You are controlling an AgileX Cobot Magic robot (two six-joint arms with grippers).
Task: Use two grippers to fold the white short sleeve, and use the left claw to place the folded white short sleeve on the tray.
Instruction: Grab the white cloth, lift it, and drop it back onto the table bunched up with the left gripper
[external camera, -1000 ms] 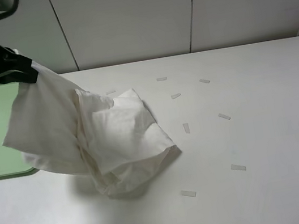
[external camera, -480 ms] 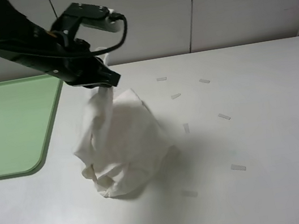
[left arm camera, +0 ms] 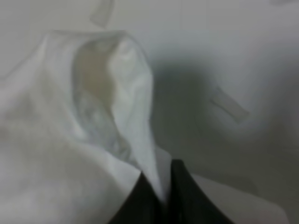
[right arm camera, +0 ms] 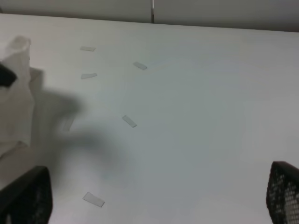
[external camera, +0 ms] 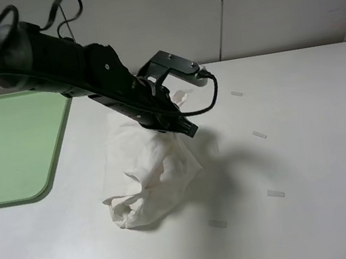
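The white short sleeve [external camera: 148, 173] lies crumpled in a heap at the table's middle left. My left gripper [external camera: 188, 131] reaches in from the upper left and is shut on a fold of the shirt's right upper edge, just above the table. In the left wrist view the black fingertips [left arm camera: 180, 186] pinch a raised ridge of white cloth [left arm camera: 126, 93]. The pale-green tray [external camera: 10, 147] lies at the far left with nothing on it. My right gripper [right arm camera: 154, 200] is open with its fingers [right arm camera: 25, 196] wide apart, well right of the shirt [right arm camera: 14, 98], and is out of the high view.
Small pale tape strips lie on the white table right of the shirt [external camera: 259, 135], [external camera: 275, 193], [external camera: 217, 224], [external camera: 237, 93]. A white panelled wall [external camera: 142, 21] runs behind the table. The left arm's cable [external camera: 211, 96] loops above the shirt.
My left arm has swung from over the tray rightward across the table, dragging the held shirt edge over the heap. The shirt has dropped from a hanging sheet into a lower crumpled pile.
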